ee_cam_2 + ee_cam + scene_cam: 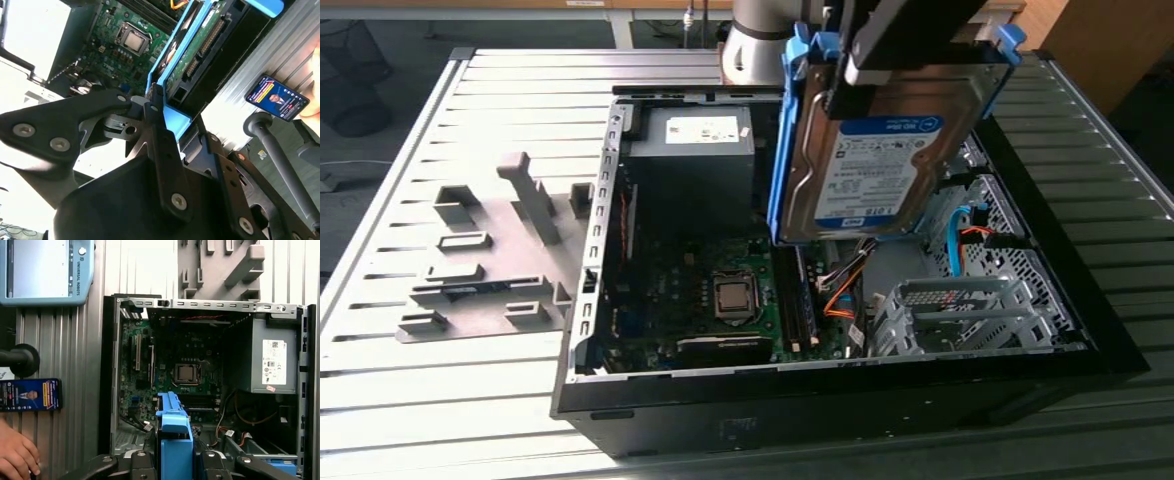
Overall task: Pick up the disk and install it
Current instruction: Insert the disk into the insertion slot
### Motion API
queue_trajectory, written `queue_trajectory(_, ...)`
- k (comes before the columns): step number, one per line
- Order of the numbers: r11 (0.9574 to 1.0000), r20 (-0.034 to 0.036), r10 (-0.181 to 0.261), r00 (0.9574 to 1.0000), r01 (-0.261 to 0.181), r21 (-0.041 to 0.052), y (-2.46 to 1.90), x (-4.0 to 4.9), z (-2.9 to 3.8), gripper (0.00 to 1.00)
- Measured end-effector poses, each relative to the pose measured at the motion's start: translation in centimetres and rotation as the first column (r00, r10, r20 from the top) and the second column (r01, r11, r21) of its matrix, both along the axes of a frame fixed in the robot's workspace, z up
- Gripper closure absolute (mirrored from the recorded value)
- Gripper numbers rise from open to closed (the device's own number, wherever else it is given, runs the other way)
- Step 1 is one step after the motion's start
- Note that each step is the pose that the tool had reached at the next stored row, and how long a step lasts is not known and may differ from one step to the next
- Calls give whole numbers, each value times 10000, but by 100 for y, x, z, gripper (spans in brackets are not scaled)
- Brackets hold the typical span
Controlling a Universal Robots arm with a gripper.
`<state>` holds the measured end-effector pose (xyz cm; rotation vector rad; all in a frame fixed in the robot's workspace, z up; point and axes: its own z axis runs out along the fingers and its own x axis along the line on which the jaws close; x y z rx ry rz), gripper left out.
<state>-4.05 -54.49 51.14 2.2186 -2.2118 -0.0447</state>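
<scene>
Worktop [400, 400]: slatted metal. Toward its edge on the exterior view's left, a grey fixture plate [487, 270] with upright holders lies flat.

Mid-worktop: the open computer case [594, 300] lies on its side and reaches almost to the near edge. Inside it, the grey power supply [698, 150] sits at the far end, with the motherboard [720, 290] nearer the near wall.

Over the half of the case on the exterior view's right, I hold the disk [874, 170] in the air. It is on edge, with its label facing the exterior camera. My gripper [907, 75] is closed on the disk's upper end, clamping its blue frame [174, 432].

Below the disk, by the near wall: the silver drive cage [961, 315].

In the first wrist view, a phone [30, 394] lies on the worktop beside the case, with a person's hand [15, 455] near it.
</scene>
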Motion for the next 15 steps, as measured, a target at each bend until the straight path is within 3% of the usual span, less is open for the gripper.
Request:
queue_trajectory(3,10000,0,-2,10000,2,2,-27,55,-30,64)
queue_trajectory(9,10000,-1,0,10000,0,-2,-39,259,-70,64)
queue_trajectory(15,10000,-1,0,10000,0,0,-40,264,-72,64)
